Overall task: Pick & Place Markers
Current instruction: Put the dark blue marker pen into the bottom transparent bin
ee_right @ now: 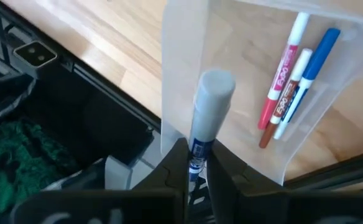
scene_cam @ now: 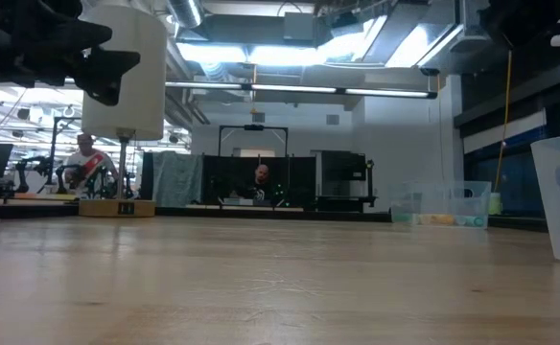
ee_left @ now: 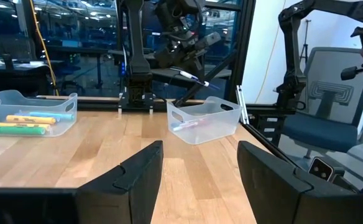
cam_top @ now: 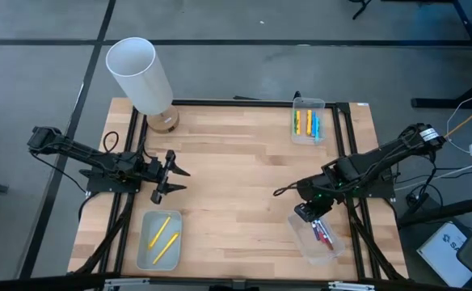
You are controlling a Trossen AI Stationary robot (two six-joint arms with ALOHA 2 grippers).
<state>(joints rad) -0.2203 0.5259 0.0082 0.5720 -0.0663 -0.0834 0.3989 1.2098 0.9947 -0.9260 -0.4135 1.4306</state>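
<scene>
My right gripper [cam_top: 307, 212] hangs over the clear tray [cam_top: 333, 252] at the table's near right, shut on a pale-capped marker [ee_right: 211, 102]. Red, blue and brown markers [ee_right: 291, 81] lie on that tray's floor. A far tray [cam_top: 323, 104] holds yellow, orange and blue markers [cam_top: 306, 123]. Two yellow markers [cam_top: 162, 238] lie in the near-left tray [cam_top: 143, 257]. My left gripper [cam_top: 174, 179] stands open at the table's left, level, with nothing between its fingers [ee_left: 138, 180]. My right gripper pinches the marker's barrel [ee_right: 197, 155] between its two fingers. The fingers slant down from above, and the marker lies between them, across them. Its capped end [ee_right: 215, 84] sticks out sideways from the fingers above the tray's wall, lifted clear.
A tall white cylinder [cam_top: 139, 73] on a wooden base [cam_top: 163, 121] stands at the far left corner. Bare wooden tabletop [cam_top: 236, 186] lies between the two arms. Black frame rails [cam_top: 345, 145] run along the table's edges.
</scene>
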